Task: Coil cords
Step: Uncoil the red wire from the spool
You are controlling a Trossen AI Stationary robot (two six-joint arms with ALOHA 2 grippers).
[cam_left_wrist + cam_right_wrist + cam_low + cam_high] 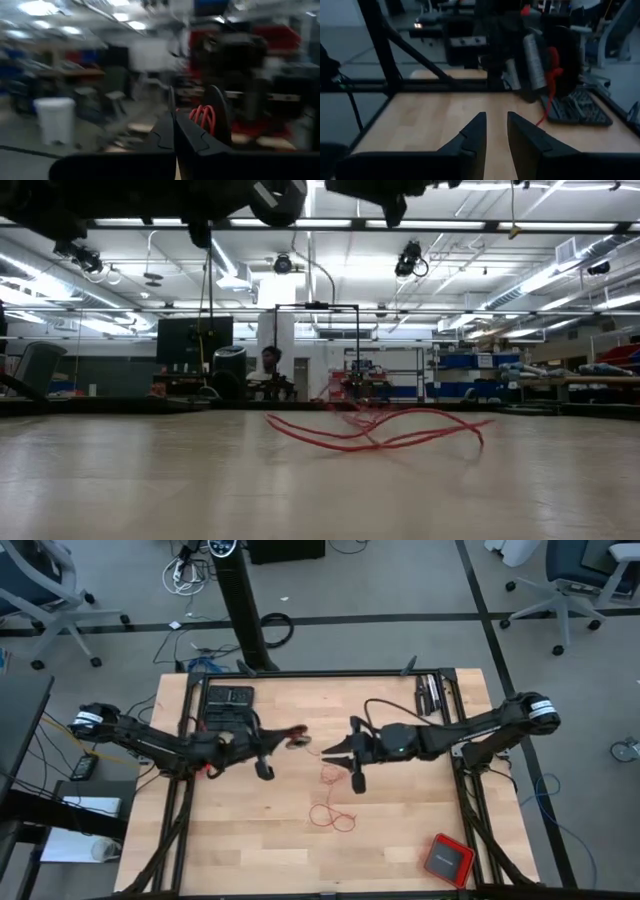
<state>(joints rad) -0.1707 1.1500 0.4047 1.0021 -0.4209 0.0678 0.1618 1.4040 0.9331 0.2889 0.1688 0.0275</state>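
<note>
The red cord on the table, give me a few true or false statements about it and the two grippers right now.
1. The left gripper is shut on the red cord. True: loops of it show between its fingers in the left wrist view.
2. The whole cord is wound into a tight bundle. False: long loose loops lie on the wooden table.
3. The right gripper holds the cord. False: its fingers stand apart with nothing between them.
4. The red square box sits on the cord. False: it lies apart, near a table corner.
5. Both grippers hang above the table. True.
</note>
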